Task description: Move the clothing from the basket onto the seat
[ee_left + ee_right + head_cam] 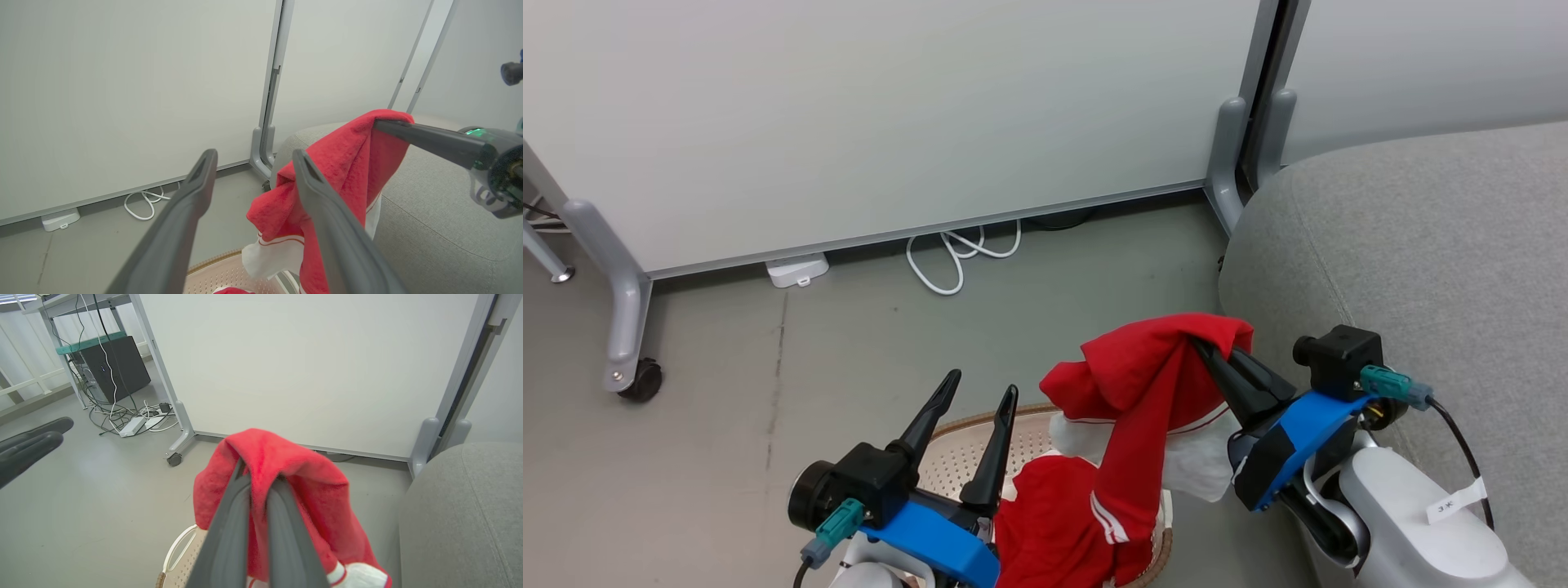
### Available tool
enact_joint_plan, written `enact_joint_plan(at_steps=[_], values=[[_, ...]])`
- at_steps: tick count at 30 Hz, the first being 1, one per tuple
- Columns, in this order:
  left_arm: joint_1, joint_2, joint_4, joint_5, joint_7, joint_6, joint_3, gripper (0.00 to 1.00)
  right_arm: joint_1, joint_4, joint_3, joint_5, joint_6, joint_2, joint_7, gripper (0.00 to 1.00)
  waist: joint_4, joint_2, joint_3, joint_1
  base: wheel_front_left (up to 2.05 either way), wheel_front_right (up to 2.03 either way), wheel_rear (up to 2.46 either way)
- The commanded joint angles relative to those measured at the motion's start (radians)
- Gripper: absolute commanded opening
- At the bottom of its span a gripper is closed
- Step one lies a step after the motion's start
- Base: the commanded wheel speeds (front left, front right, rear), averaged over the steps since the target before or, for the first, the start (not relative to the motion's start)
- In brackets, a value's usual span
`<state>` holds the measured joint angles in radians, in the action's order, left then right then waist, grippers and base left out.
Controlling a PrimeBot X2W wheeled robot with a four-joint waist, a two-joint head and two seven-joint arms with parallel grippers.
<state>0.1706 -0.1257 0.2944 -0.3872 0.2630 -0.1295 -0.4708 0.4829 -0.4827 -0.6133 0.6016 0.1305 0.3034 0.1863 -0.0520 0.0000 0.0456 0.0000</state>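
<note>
While clamped shut on the lifted garment, holds that red cloth up over the basket by the right gripper, just beside the rounded front edge of the seat. Pinches the fabric at its top fold, both dark fingers pressed together, with red cloth draped down either side of them. Trails a long red strip with white stripes down from the fold into the basket, and bunches white lining below the fold, next to the blue wrist bracket. Cannot tell whether the lifted cloth brushes the grey cushion. Leaves the second garment lying in the basket, heaped at its right end and staying inside the rim there. Shows the left gripper with fingers spread wide and nothing between them, raised over the bare perforated left part of the basket, apart from the red cloth. Rests the basket on the grey floor, near the seat's base. Beyond, along the foot of a pale partition panel, has a looped white cable and a small white box on the floor.
</note>
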Motion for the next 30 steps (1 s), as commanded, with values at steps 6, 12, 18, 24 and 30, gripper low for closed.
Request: enact_joint_plan(at_steps=[6, 12, 18, 24, 30], values=[[0.017, -0.015, 0.002, 0.011, 0.003, -0.001, 0.012, 1.00, 0.019, 0.011, 0.002, -0.007, 0.000, -0.014, 0.004, 0.00, -0.043, 0.0000, 0.018, 0.0000, 0.00, 0.00, 0.00], [0.019, -0.021, -0.004, 0.016, 0.003, -0.001, 0.025, 1.00, 0.030, 0.013, -0.003, -0.013, 0.000, -0.021, 0.011, 0.00, -0.129, 0.0000, 0.034, 0.0000, 0.00, 0.00, 0.00], [0.022, -0.025, -0.008, 0.020, 0.003, -0.001, 0.026, 1.00, 0.024, 0.008, 0.000, -0.010, 0.000, -0.020, 0.017, 0.00, -0.213, 0.0000, 0.040, 0.0000, 0.00, 0.00, 0.00], [0.024, -0.030, -0.006, 0.016, 0.003, -0.001, 0.019, 1.00, 0.009, 0.002, 0.007, -0.008, 0.000, -0.016, 0.025, 0.00, -0.309, 0.0000, 0.041, 0.0000, 0.00, 0.00, 0.00], [0.018, -0.033, -0.002, 0.014, 0.003, -0.001, 0.007, 1.00, -0.002, 0.002, 0.017, -0.006, 0.000, -0.013, 0.027, 0.00, -0.385, 0.0000, 0.039, 0.0000, 0.00, 0.00, 0.00]])
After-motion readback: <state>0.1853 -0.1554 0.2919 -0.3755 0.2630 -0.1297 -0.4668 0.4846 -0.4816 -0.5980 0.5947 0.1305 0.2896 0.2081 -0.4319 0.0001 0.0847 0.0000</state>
